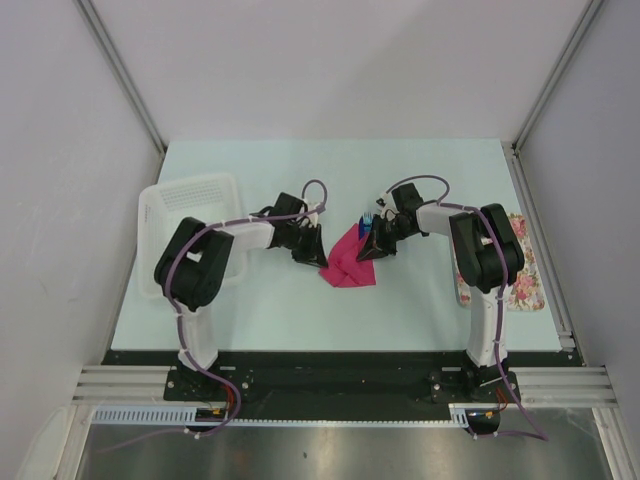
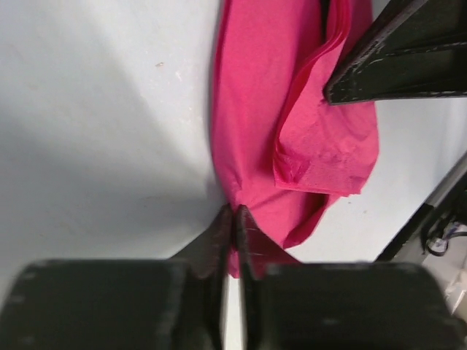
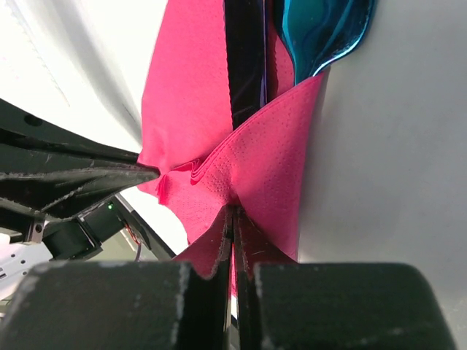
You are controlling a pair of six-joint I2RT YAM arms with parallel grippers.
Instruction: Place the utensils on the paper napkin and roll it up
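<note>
The pink paper napkin (image 1: 348,262) lies crumpled and partly folded at the table's middle, between my two grippers. My left gripper (image 1: 314,252) is shut on the napkin's left edge (image 2: 248,146). My right gripper (image 1: 372,246) is shut on the napkin's right edge (image 3: 248,168). The dark blue utensils (image 1: 367,222) stick out of the napkin's far end; in the right wrist view a shiny blue utensil head (image 3: 321,33) and a dark handle (image 3: 244,58) lie inside the fold. The rest of the utensils is hidden by the napkin.
A white basket (image 1: 190,225) stands at the left, under my left arm. A floral-patterned tray (image 1: 525,275) lies at the right edge, partly under my right arm. The table's far edge is bare.
</note>
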